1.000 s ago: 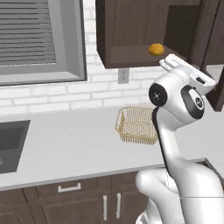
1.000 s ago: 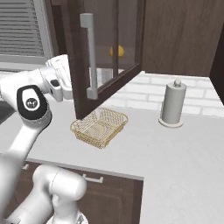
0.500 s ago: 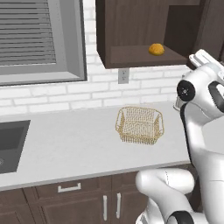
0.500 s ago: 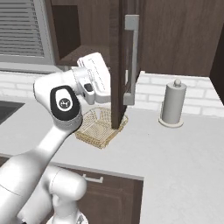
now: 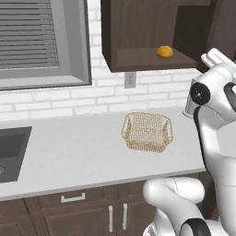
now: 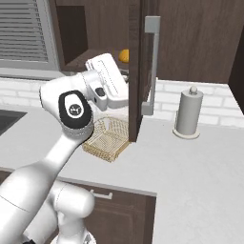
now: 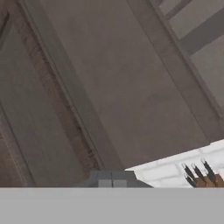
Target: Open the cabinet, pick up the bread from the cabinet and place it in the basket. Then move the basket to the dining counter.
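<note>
Here the cabinet point(image 5: 147, 32) stands open. The left base view looks straight into it, and the bread point(image 5: 164, 52) sits on its bare shelf toward the right, well above the basket point(image 5: 146, 132) on the pale worktop point(image 5: 73, 152). That view also gives the dark sink point(image 5: 11, 150) at the left edge and the wall outlet point(image 5: 130, 79) under the cabinet; the arm's upper joints cover the right side there, and the door is mostly hidden behind them.

The right base view shows the swung-out cabinet door point(image 6: 137, 71) edge-on, with its long silver handle point(image 6: 151, 62) facing the camera, and a paper towel roll point(image 6: 188, 113) on the counter to the right. In that view only a sliver of the bread point(image 6: 124, 55) peeks out between the white hand and the door edge, and the basket point(image 6: 108, 138) is partly covered by the arm and the door's lower corner.

The gripper point(image 6: 127, 93) sits just behind the door edge, so its tips are hard to make out; its fingers are pressed together, pinching nothing. The hand view is blurred brown panelling and a strip of white brick
</note>
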